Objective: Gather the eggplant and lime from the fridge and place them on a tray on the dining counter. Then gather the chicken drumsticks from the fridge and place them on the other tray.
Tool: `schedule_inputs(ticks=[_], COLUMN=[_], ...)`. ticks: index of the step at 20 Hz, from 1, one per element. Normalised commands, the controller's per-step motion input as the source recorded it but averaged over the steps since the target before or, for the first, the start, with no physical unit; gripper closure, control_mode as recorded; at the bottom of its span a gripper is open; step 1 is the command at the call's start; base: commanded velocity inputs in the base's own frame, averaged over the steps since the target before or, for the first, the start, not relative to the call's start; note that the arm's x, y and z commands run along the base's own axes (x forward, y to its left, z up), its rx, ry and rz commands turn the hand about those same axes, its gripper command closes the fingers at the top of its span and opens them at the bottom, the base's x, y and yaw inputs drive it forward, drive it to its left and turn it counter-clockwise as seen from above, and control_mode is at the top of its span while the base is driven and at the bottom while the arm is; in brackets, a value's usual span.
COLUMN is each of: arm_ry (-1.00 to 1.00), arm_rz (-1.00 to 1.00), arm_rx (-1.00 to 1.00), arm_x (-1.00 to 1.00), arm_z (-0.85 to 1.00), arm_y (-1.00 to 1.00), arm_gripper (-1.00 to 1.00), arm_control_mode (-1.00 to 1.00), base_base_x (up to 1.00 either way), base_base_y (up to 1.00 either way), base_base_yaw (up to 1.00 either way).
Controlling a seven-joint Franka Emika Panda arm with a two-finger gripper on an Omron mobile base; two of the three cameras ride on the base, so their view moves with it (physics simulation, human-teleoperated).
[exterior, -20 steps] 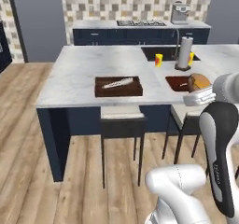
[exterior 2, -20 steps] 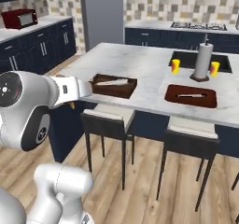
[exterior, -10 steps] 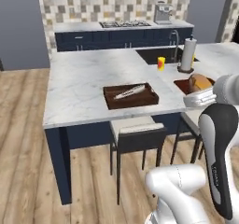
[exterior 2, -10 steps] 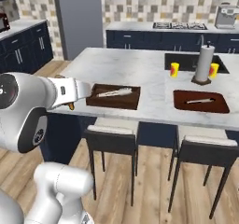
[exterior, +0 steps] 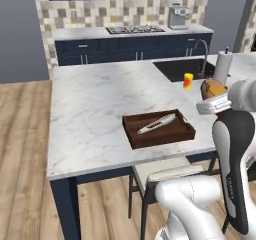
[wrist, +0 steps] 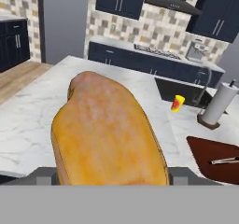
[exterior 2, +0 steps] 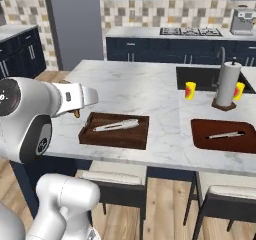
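Golden-brown and lumpy, the chicken drumstick (wrist: 109,134) sits clamped in the gripper (wrist: 112,174), held up at the near edge of the marble dining counter (exterior: 95,109). To my eye it should be carried over the dark wooden tray (exterior: 159,130), clear of the tongs (exterior: 156,124) lying in it, lowered close, then let go

You can see the end effector's (wrist: 112,178) fingertips in the hand view, one on each side of the large golden-brown chicken drumstick (wrist: 105,134), and its lower end runs into the bottom band. Beyond it to the right, the flat reddish-brown tray (wrist: 215,162) is cut off by the picture's edge. The pale slender utensil (wrist: 225,160) lying in it is too small to name.
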Motion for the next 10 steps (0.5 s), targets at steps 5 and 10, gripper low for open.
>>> schedule_inputs(ticks=[5,10], arm_ry=[0.00,0.00], arm_rz=[0.00,0.00], arm_rx=[0.00,0.00], arm_x=[0.00,0.00], arm_z=[0.00,0.00], arm_y=[0.00,0.00], arm_gripper=[1.00,1.00], arm_control_mode=[1.00,1.00], base_base_x=[0.58,0.18], base_base_y=[0.00,0.00], base_base_yaw=[-0.10,-0.07])
